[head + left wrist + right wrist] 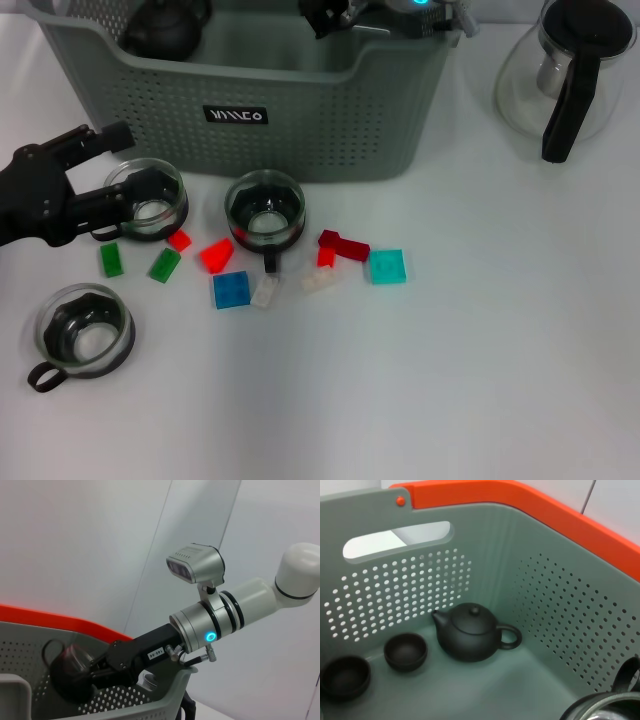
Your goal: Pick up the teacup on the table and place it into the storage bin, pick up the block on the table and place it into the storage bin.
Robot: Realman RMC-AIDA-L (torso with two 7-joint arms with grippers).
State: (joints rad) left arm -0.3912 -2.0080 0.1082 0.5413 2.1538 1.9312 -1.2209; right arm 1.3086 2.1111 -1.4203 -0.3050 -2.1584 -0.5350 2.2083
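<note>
The storage bin (300, 120) stands at the table's (480, 380) far edge; the head and right wrist views show its dark teapot (470, 632) inside, while the left gripper (118, 165) spreads wide around a glass teacup (152, 200) before it.

A glass teapot (565, 75) with a black handle stands upright on the white table (480, 380), well apart from the left claw (120, 165) and on the outer side of the right claw (325, 18). A black clay teapot (470, 632) sits beyond the left claw, away from the robot, and two small black bowls (406, 651) stand just beside it. An orange edge (520, 495) runs behind them.
</note>
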